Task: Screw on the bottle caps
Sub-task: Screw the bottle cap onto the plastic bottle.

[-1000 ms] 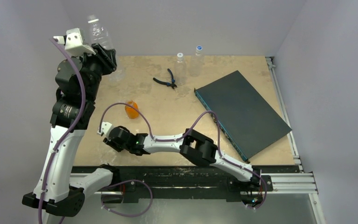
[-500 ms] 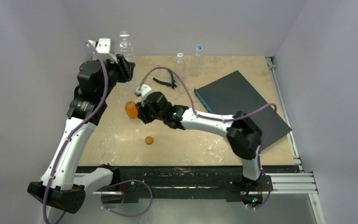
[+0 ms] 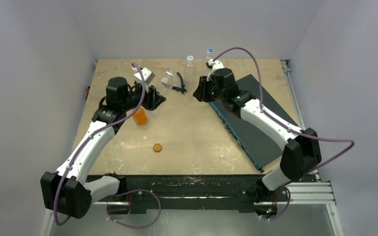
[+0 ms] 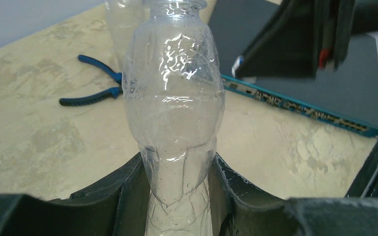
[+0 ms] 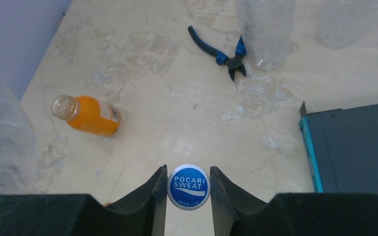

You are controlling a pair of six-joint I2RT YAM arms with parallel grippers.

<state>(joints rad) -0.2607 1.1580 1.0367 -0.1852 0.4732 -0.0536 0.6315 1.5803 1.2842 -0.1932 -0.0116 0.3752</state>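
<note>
My left gripper [image 3: 158,100] is shut on a clear bottle [image 3: 168,78] and holds it by its narrow lower part; the left wrist view shows the jaws [image 4: 177,172] pressed on the bottle [image 4: 174,98], whose mouth is open. My right gripper [image 3: 196,93] is shut on a blue "Pocari Sweat" cap [image 5: 188,187], a short way to the right of that bottle. A small orange bottle [image 3: 139,116], uncapped [image 5: 86,115], is below the left gripper. A flat orange-brown cap [image 3: 157,147] lies on the table in front.
Two capped clear bottles [image 3: 190,60] [image 3: 209,51] stand at the back edge. Blue-handled pliers [image 3: 179,87] lie between the grippers. A dark flat box [image 3: 261,118] lies to the right, under the right arm. Walls close in on three sides.
My left arm has come down from the back left toward the middle with the clear bottle. My right arm has swung from the orange bottle to the back centre.
</note>
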